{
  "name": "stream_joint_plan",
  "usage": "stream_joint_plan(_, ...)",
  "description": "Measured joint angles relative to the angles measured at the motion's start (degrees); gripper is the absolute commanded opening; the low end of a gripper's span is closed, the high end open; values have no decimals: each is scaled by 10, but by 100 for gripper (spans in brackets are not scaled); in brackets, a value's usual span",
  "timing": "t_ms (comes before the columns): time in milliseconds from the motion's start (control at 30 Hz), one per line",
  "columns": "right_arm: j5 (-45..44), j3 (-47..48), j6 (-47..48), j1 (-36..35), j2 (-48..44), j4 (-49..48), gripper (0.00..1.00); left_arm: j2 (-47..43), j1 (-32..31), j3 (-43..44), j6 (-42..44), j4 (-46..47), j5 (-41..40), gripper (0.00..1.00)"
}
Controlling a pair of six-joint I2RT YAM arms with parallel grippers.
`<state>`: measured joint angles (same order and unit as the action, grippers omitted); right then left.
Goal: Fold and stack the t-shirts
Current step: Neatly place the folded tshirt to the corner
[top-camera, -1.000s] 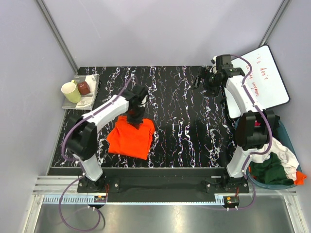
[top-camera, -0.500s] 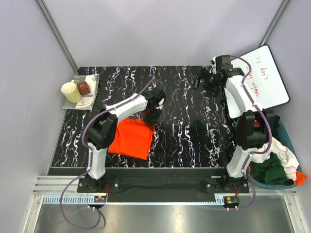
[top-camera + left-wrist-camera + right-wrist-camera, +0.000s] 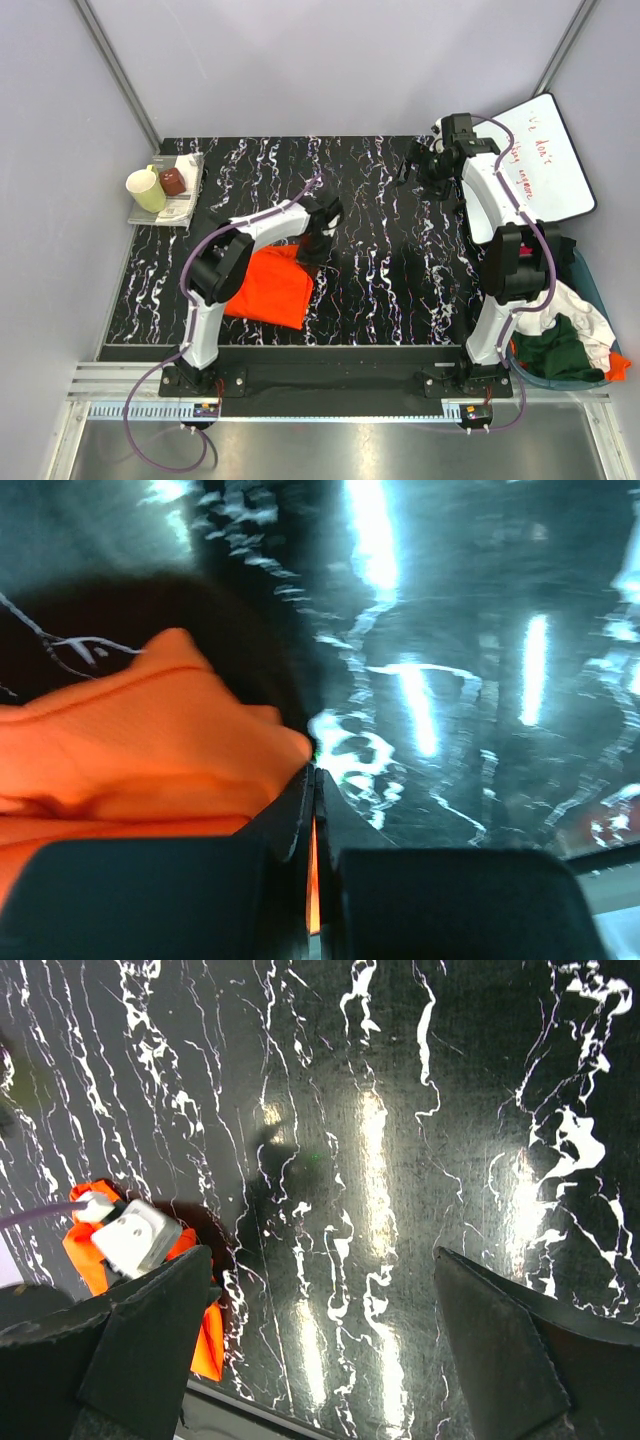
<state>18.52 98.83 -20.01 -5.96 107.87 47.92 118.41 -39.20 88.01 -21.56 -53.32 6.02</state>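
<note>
Pinching orange t-shirt (image 3: 270,290) seemingly, left tool (image 3: 315,780) closed, right tool (image 3: 322,1260) gaping wide

Recorded: orange t-shirt (image 3: 266,288), one; white t-shirt (image 3: 586,310), one, and dark green t-shirt (image 3: 556,350), one, near right; pale mug (image 3: 146,189), one, and brown cup (image 3: 172,181), one, far left; whiteboard (image 3: 550,160), one.

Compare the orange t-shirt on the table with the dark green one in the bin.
The bright orange fabric t-shirt lies folded flat on the black marbled table; the dark green fabric t-shirt sits crumpled in the blue bin with other clothes. The shut left gripper is at the orange one's edge; no gripper is near the green one. Both are plain soft fabric.
</note>
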Motion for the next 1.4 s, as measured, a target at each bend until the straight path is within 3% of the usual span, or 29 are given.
stream_joint_plan(233, 0, 10, 3, 0, 4, 1, 100, -16, 27, -47, -15, 17, 5, 0)
stream_joint_plan(467, 0, 19, 3, 0, 14, 3, 100, -82, 66, -148, -21, 38, -1, 0)
stream_joint_plan(767, 1, 27, 3, 0, 27, 4, 100, -158, 174, -255, -12, 40, -16, 0)
stream_joint_plan(1033, 2, 30, 2, 0, 36, 4, 100, -184, 264, -287, 9, 26, -32, 0)
stream_joint_plan(1200, 5, 31, 2, 0, 39, 4, 100, -192, 262, -287, 22, 31, -44, 0)
stream_joint_plan(1400, 7, 35, -2, 0, 43, 5, 100, -198, 212, -263, 17, 30, -37, 0)
